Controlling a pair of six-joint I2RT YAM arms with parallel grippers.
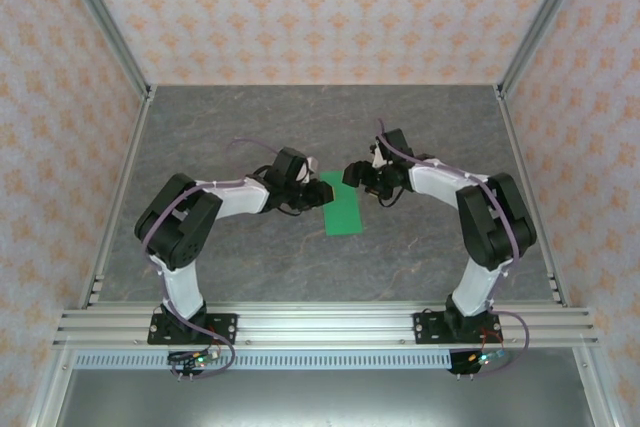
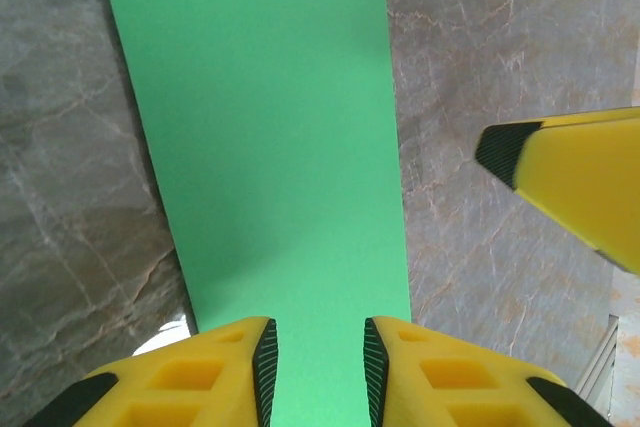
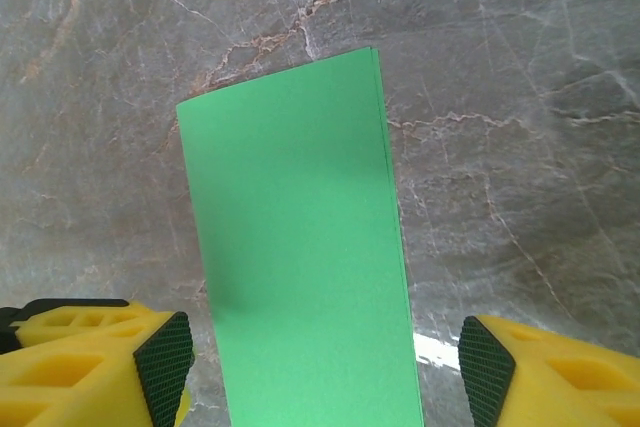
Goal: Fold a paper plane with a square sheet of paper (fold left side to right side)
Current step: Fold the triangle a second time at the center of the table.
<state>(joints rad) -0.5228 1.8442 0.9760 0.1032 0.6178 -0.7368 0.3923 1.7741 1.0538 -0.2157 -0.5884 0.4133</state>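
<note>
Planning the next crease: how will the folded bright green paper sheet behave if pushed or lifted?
Probably floppy: the bright green paper sheet looks thin, lying flat. Likely slides easily on the smooth grey stone-patterned table, being light.

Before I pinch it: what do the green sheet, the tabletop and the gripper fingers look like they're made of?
The green sheet looks like thin matte paper, with what seems a doubled layer along one long edge. The tabletop is grey and veined with a low sheen; it could be stone or a laminate. The left gripper's fingers are yellow, probably plastic with hollow cells. Their pads are black and ribbed, likely rubber.
</note>
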